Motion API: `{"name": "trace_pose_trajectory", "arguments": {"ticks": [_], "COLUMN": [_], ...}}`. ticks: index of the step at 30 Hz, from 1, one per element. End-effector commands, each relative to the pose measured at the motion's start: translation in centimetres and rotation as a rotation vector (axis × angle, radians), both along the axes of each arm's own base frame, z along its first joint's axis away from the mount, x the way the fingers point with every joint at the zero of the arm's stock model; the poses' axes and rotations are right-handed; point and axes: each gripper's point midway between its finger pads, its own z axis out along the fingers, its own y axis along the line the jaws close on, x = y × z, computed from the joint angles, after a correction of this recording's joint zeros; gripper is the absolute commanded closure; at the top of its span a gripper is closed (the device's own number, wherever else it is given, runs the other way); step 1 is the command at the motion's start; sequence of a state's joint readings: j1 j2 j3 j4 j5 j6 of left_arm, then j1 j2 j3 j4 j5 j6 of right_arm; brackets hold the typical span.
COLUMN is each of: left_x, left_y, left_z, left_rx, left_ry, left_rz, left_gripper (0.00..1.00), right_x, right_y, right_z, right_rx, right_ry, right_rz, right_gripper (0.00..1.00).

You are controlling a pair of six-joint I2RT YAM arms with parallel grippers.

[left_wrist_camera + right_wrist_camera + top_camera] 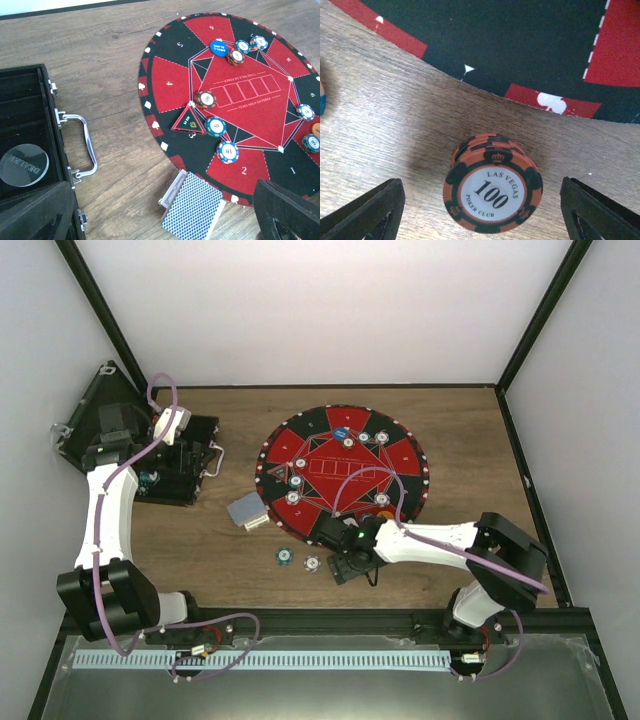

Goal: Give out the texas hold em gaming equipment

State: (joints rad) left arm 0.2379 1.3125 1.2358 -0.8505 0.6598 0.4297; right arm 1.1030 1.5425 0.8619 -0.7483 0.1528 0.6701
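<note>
White-walled booth, brown wooden counter (460, 430): a stack of orange-and-black striped poker chips (492, 192) stands just off the round red-and-black mat (530, 45), untouched, inside the wide-spread right tool (481, 212). The left tool (162, 217) hangs spread and empty by the black case (25, 125).

From above, the right tool (345, 555) covered the orange chip stack (492, 192) near the desk's near edge, so only the right wrist view showed it; there its fingers (365, 212), spread either side of the stack and clear of it, were cut by the bottom edge; a blue chip (321, 97) was a sliver at the left edge; the mat (520, 45) ran off the top. From above, the left tool (168, 428) hid its own jaws; in its wrist view its wide-set fingers (287, 210) were cropped below, the black case (25, 110) at the left, the card deck (192, 210) at the bottom; chips (296, 497) seen from above were too small to read.
</note>
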Motion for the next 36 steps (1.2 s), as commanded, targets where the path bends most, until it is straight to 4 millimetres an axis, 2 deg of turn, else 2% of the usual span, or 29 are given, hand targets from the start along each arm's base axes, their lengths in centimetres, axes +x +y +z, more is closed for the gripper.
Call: {"name": "trace_pose_trajectory", "arguments": {"ticks": [1, 8, 16, 24, 29, 36], "left_x": [-0.3, -0.2, -0.2, -0.1, -0.1, -0.1], "left_y": [-0.1, -0.1, -0.1, -0.1, -0.1, -0.1], "left_z": [0.6, 0.8, 0.8, 1.0, 0.9, 0.4], "left_rx": [0.002, 0.003, 0.001, 0.000, 0.002, 0.007], "left_ry": [-0.020, -0.023, -0.022, -0.025, -0.024, -0.011], "left_rz": [-0.023, -0.023, -0.023, -0.021, -0.025, -0.032], "left_gripper": [0.00, 0.00, 0.00, 0.00, 0.00, 0.00], "right_x": [0.7, 1.6, 2.0, 2.3, 2.7, 3.6], "right_y": [-0.4, -0.3, -0.2, -0.4, -0.2, -0.2], "right_z": [-0.7, -0.9, -0.3, -0.2, 0.8, 3.4], "right_rx": [-0.010, 0.028, 0.041, 0.042, 0.053, 0.056], "right_ry": [-0.015, -0.009, -0.021, -0.023, -0.039, -0.077], "right_rz": [-0.017, -0.018, -0.014, -0.013, -0.013, -0.018], "right_gripper": [0.15, 0.24, 0.43, 0.54, 0.62, 0.64]}}
